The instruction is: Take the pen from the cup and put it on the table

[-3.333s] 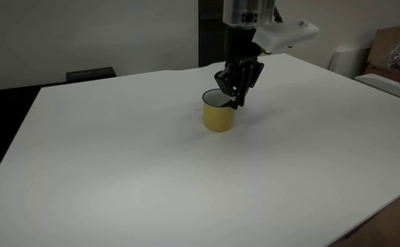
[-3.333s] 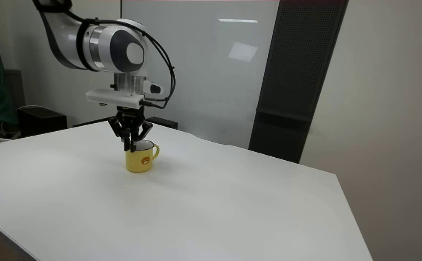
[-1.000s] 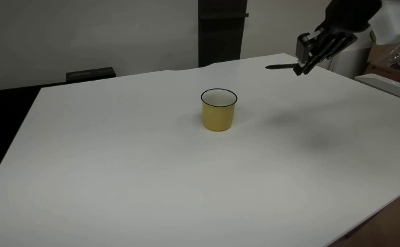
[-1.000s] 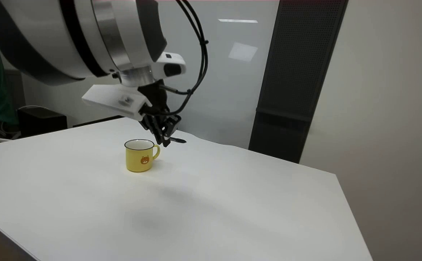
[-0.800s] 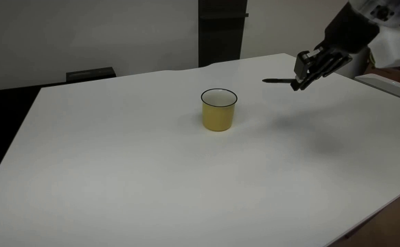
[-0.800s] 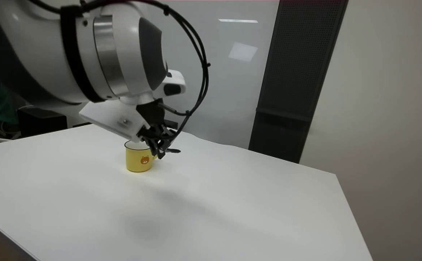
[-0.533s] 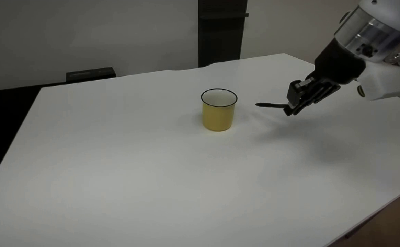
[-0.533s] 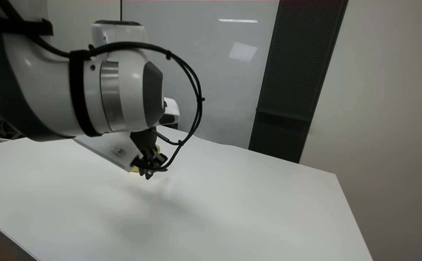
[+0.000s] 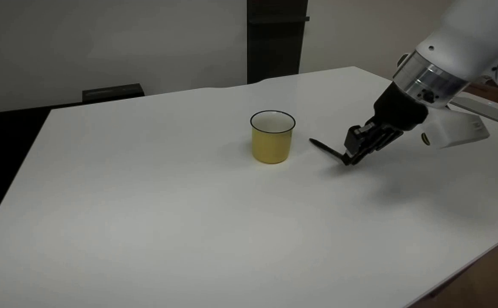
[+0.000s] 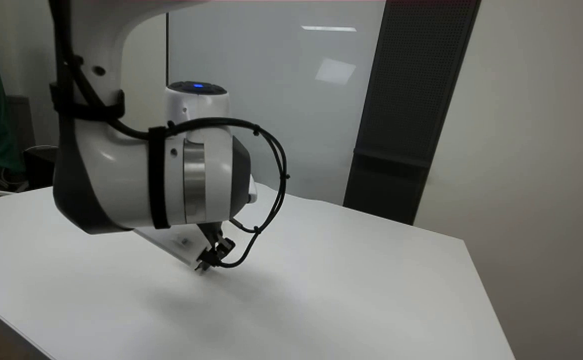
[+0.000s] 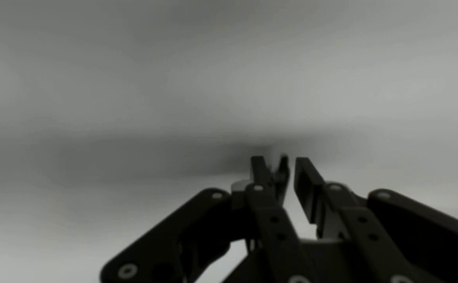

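Behind the far edge of the white table [image 9: 146, 205], close to its far-left corner, shows a low black box [image 9: 113, 93]. Next, well in from the left edge, a yellow cup [image 9: 272, 147] stands upright; only bare pale lining shows inside its dark rim. Outside the cup, just to its right and apart from it, is the black pen [image 9: 326, 149], one end pointing toward the far-left corner, the other at the gripper [image 9: 350, 161]. Whether its whole length touches the table I cannot tell. In the wrist view the fingers [image 11: 306, 179] stand a little apart, the pen between them with a gap on one side. The arm [image 9: 458, 47] slants in from the right-edge side, partly hiding a pale tray-like thing [image 9: 484, 109] past that edge.
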